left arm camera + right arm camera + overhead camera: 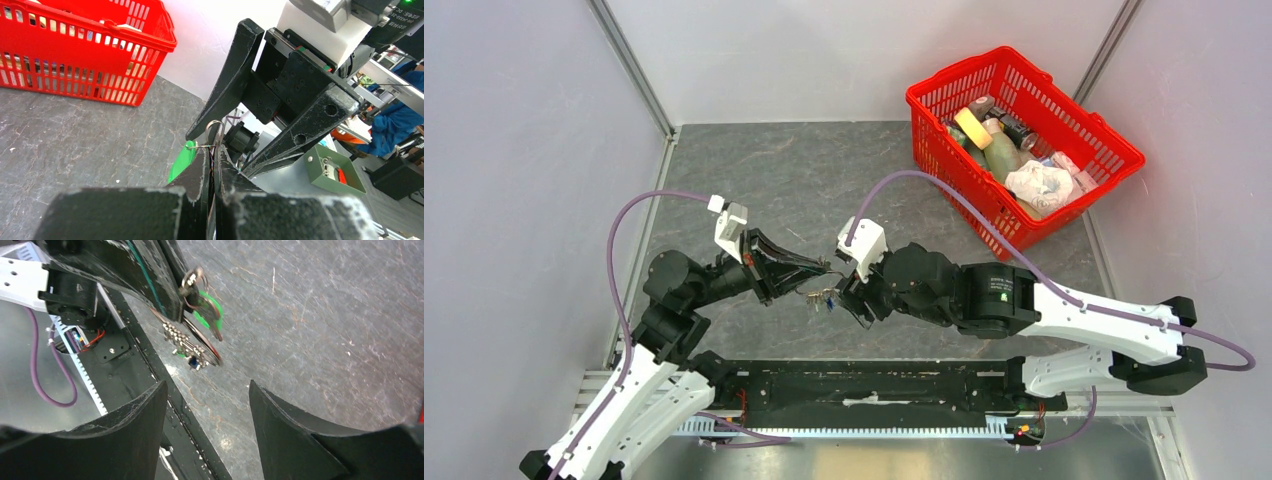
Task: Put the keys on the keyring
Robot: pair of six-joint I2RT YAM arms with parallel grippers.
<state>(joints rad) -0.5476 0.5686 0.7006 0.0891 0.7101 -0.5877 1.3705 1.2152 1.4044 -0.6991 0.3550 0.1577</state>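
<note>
Closest to the lens, the left gripper [213, 150] has its fingers pressed together on the keyring [215, 131], which stands up from between the tips. Under the ring hang the keys [212, 307], one with a green head and a greyer one lying across it. A bead chain [182, 340] with a small blue piece [192, 361] hangs there too. The whole bunch is in the air above the table [774, 180], between the two arms. Facing it is the right gripper [206, 385], fingers wide apart, one on each side of the left tips, holding nothing. Well apart, at the back right, stands a red basket [1074, 103]. Inside are a yellow roll [972, 127], a green bottle [1002, 155], dark cans [1021, 131] and a white crumpled bag [1039, 185].
</note>
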